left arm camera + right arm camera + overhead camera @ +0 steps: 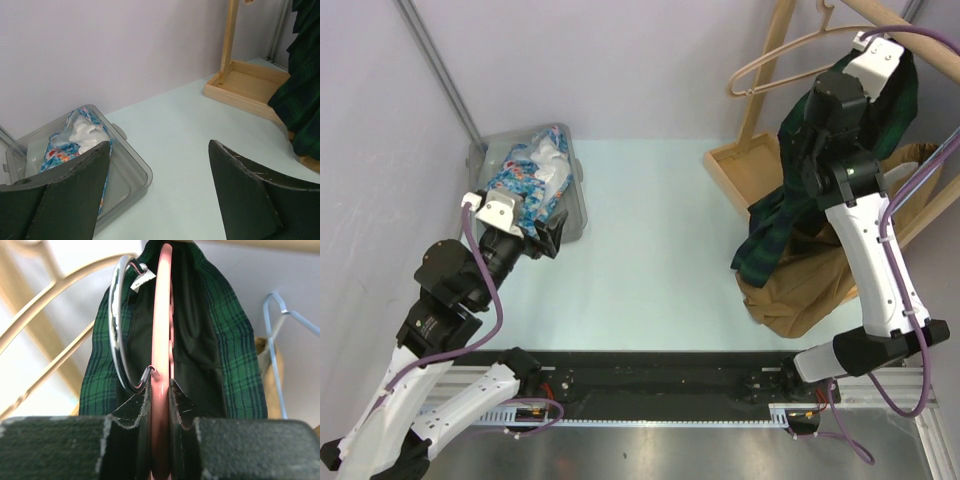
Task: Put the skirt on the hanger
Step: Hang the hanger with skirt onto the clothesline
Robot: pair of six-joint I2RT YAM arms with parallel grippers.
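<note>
The right claw [161, 390] was clamped on a pink hanger [162, 315]. Just beyond its tips the green plaid skirt [227, 350] hung draped over it. The skirt was probably soft, light and apt to slide, so best carried by the hanger. The left claw [159, 150] stood open; ahead to its left a plastic bin [142, 172] held floral cloth [75, 137].

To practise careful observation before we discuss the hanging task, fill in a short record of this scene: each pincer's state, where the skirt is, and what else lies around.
left pincer: open, holding nothing, beside the bin
right pincer: shut on the pink hanger, up at the wooden rack
skirt: green plaid, draped over the pink hanger, hanging down
bin: grey, holds floral cloth
brown garment: hanging from the rack behind the skirt
spare hanger: pale, up on the rack
</note>
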